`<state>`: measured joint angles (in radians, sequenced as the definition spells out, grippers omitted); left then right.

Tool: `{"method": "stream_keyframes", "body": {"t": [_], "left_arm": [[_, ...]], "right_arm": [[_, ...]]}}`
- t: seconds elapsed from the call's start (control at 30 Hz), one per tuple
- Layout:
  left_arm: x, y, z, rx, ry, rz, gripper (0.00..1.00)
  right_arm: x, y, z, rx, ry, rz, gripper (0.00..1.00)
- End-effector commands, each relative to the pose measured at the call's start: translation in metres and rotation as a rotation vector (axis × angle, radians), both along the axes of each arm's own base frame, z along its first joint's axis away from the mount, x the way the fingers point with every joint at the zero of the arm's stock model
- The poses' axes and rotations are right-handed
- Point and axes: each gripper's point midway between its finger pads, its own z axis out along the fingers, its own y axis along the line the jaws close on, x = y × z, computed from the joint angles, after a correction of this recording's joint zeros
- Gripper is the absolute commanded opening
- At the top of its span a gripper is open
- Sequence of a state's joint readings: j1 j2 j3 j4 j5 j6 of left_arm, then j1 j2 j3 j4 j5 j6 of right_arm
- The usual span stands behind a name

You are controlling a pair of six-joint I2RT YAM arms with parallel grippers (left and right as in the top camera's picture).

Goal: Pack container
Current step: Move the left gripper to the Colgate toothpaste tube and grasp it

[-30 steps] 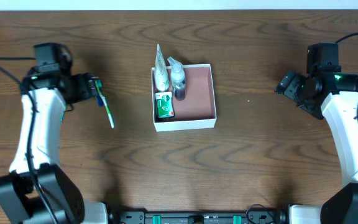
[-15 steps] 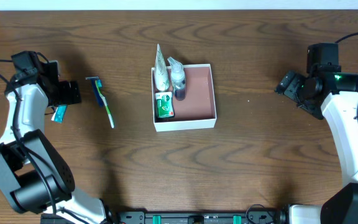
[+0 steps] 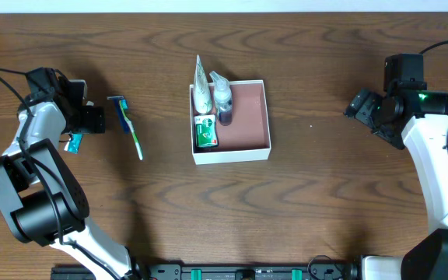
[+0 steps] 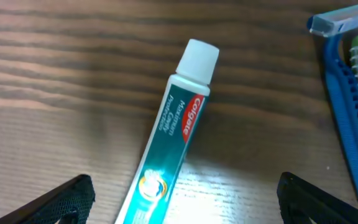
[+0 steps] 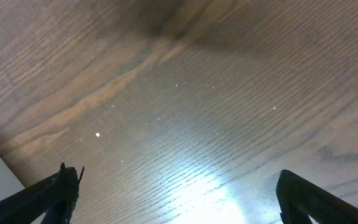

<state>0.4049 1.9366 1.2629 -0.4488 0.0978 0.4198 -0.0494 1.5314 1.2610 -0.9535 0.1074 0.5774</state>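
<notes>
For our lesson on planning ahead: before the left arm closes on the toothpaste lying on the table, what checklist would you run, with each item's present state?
1. Left gripper open: ok.
2. Toothpaste tube lies between its fingers: ok.
3. Razor apart from the tube: ok.
4. Container has bare floor free: ok.
5. Right gripper open, away from the container: ok.
6. Fingers low enough to grip: cannot tell.

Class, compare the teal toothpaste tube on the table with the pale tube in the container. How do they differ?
The teal toothpaste tube lies flat on the table; the pale tube sits in the container, its end overhanging the wall. The teal tube looks shorter than the pale tube. Both are tubes.
</notes>
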Motion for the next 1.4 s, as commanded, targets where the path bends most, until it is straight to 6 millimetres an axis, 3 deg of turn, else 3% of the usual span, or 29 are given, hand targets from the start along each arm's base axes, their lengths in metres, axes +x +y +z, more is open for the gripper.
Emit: {"method": "stream_keyframes", "body": {"t": [0.0, 0.43, 0.53, 0.73, 1.1, 1.37], "left_arm": [[0.002, 0.004, -0.005, 0.009, 0.006, -0.01, 0.93], [-0.005, 0.005, -0.03, -0.016, 0.06, 0.0, 0.86], [-0.007, 0.005, -0.03, -0.019, 0.066, 0.0, 0.75], [-0.018, -0.001, -0.033, -0.041, 0.113, 0.001, 0.37], [-0.022, -0.002, -0.034, -0.129, 0.105, 0.277, 0.32], [-0.022, -0.002, -0.034, -0.138, 0.101, 0.309, 0.14]], "right_arm": [[0.0, -0.003, 0.0, 0.0, 0.0, -0.019, 0.99], [0.0, -0.003, 0.0, 0.0, 0.0, -0.019, 0.99], [0.0, -0.003, 0.0, 0.0, 0.0, -0.019, 0.99], [0.0, -0.003, 0.0, 0.0, 0.0, -0.019, 0.99], [0.0, -0.003, 0.0, 0.0, 0.0, -0.019, 0.99], [0.0, -0.003, 0.0, 0.0, 0.0, -0.019, 0.99]]}}
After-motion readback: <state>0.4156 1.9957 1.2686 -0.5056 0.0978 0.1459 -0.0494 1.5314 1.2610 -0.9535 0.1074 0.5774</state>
